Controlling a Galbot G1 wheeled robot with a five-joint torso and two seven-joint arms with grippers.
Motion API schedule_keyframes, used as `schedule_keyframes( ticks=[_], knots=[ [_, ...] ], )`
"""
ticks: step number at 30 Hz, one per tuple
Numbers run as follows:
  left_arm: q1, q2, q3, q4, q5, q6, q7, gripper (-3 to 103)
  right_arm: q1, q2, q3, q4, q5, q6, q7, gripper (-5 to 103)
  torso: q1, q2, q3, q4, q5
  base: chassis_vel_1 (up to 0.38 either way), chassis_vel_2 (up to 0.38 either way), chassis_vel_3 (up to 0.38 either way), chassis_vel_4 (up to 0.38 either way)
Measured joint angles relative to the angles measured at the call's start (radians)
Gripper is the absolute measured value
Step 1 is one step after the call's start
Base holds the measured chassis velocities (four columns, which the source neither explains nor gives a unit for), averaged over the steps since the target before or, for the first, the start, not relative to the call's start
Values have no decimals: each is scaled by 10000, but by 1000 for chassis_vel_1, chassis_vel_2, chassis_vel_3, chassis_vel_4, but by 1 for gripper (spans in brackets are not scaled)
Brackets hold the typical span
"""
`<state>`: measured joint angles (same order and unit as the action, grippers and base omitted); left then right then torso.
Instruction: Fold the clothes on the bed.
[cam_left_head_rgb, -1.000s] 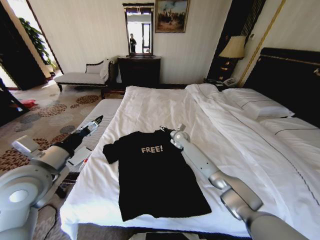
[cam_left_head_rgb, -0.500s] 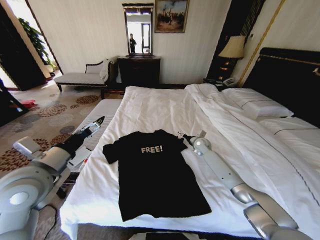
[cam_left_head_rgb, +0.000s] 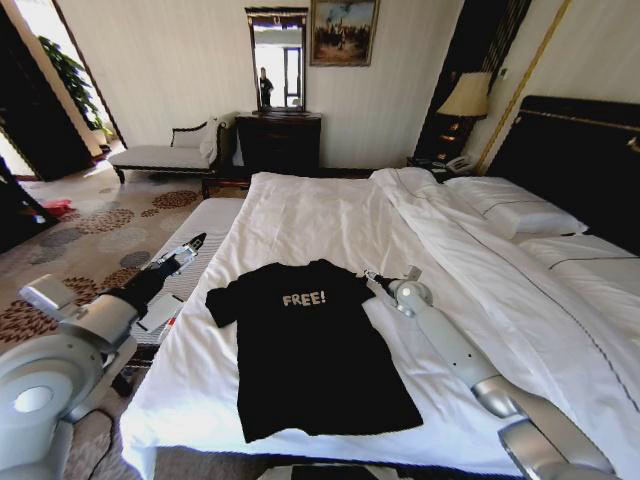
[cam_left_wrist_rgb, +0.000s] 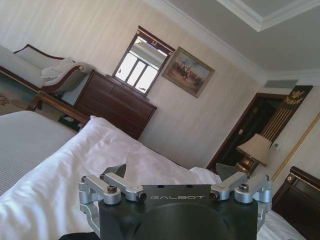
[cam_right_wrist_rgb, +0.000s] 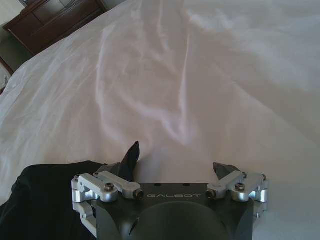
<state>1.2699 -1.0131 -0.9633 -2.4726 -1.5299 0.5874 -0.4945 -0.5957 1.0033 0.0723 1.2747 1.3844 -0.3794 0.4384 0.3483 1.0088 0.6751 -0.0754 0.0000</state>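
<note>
The clothes, a black T-shirt (cam_left_head_rgb: 310, 345) with white "FREE!" lettering, lie flat near the foot of the bed (cam_left_head_rgb: 300, 205). My right gripper (cam_left_head_rgb: 375, 277) is low over the white sheet, just beside the shirt's right sleeve. In the right wrist view this gripper (cam_right_wrist_rgb: 176, 165) is open with bare sheet between its fingers, and the shirt (cam_right_wrist_rgb: 45, 197) lies to one side. My left gripper (cam_left_head_rgb: 187, 248) hangs off the bed's left edge, apart from the left sleeve. In the left wrist view it (cam_left_wrist_rgb: 175, 175) is open and holds nothing.
A white duvet (cam_left_head_rgb: 480, 270) is bunched along the bed's right half, with pillows (cam_left_head_rgb: 515, 210) by the dark headboard (cam_left_head_rgb: 590, 160). A striped bench (cam_left_head_rgb: 200, 222) stands left of the bed. A chaise (cam_left_head_rgb: 160, 152), dresser (cam_left_head_rgb: 278, 140) and lamp (cam_left_head_rgb: 466, 95) line the far wall.
My right gripper has moved right, from the shirt's collar area to the sheet beside the right sleeve. The shirt lies as before. The left arm has barely shifted.
</note>
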Motion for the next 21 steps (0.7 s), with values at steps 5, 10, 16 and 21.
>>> schedule_keyframes(
  ticks=[5, 10, 16, 21],
  knots=[
    [-60, -30, 139, 9, 50, -2, 1, 100, -473, -191, 323, 733, 698, -138, 285, 100, 0, 0, -1, 0, 0, 0, 0, 0, 0],
    [23, -91, 214, -48, 187, -6, 2, 100, -770, -125, 347, 1207, 1014, -283, 400, 102, 0, 0, -1, 3, -2, 0, 0, 0, 0],
    [246, -104, 95, -181, 204, -10, 3, 100, -967, 93, 146, 1214, 767, -397, 554, 88, 0, -1, -1, 2, -1, 0, 0, 0, 0],
    [418, -122, -56, -271, 205, -16, 3, 100, -1002, 186, 89, 1063, 510, -397, 554, 71, 0, -1, -1, 3, -1, 0, 0, 0, 0]
  ],
)
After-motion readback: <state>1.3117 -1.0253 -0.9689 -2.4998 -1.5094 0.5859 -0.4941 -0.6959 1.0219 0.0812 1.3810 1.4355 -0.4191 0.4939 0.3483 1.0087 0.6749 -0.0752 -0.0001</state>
